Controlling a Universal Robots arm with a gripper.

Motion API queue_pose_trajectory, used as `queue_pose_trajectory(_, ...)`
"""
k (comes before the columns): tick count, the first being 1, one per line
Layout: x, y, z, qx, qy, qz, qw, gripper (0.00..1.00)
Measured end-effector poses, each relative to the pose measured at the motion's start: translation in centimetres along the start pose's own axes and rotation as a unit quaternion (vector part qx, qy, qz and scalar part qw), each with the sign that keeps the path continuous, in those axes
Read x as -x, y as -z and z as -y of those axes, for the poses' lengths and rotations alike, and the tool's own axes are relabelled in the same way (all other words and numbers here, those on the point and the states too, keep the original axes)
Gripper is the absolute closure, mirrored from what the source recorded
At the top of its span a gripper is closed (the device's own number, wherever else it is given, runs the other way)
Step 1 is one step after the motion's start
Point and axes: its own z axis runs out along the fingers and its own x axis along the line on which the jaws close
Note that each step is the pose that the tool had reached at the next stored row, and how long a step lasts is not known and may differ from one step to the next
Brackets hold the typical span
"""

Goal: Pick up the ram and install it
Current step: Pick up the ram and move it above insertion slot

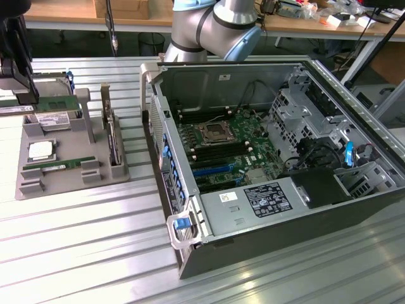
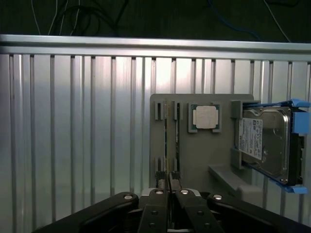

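pincer (image 2: 168, 188) pressed together above the grey tray (image 2: 197, 155)
the ram (image 2: 166, 138) lies slotted in the tray, in line with the fingertips, untouched.

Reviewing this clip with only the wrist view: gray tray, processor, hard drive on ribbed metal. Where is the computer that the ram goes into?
Observer: An open computer case sits on the exterior view's right of the gray tray, motherboard exposed.
Operator: And where is the gripper relative to it?
Observer: The gripper hangs above the tray's end on the exterior view's left, well apart from the case.
Operator: Is the ram visible side-on?
Observer: Yes, the ram lies on edge in the tray's near slots, green face showing.
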Motion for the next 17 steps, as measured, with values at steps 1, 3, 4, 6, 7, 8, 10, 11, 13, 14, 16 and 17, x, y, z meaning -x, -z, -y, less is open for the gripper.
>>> queue_pose_trajectory(1, 0.0, 0.13, 0.0, 0.0, 0.0, 0.0, 1.0, 0.88)
queue_pose_trajectory(3, 0.0, 0.33, -0.01, 0.0, 0.0, -0.0001, 1.0, 0.88)
queue_pose_trajectory(4, 0.0, 0.47, -0.01, 0.0, 0.0, 0.0, 1.0, 0.88)
queue_pose_trajectory(6, 0.0, 0.75, -0.02, 0.0, 0.0, 0.0, 1.0, 0.88)
queue_pose_trajectory(7, 0.0, 0.98, -0.03, 0.0, 0.0, 0.0, 1.0, 0.88)
queue_pose_trajectory(8, 0.0, 1.18, -0.03, 0.0, 0.0, 0.0, 1.0, 0.88)
queue_pose_trajectory(10, 0.0, 1.46, -0.04, 0.0, 0.0, 0.0, 1.0, 0.88)
queue_pose_trajectory(11, 0.0, 1.57, -0.04, 0.0, 0.0, 0.0, 1.0, 0.88)
queue_pose_trajectory(13, 0.0, 1.9, -0.05, 0.0, 0.0, 0.0, 1.0, 0.88)
queue_pose_trajectory(14, 0.1, 2.09, -0.06, 0.0, 0.0, 0.0, 1.0, 0.88)
queue_pose_trajectory(16, 0.1, 2.53, -0.07, 0.0, 0.0, 0.0, 1.0, 0.88)
queue_pose_trajectory(17, 0.1, 2.68, -0.07, 0.0, 0.0, 0.0, 1.0, 0.88)
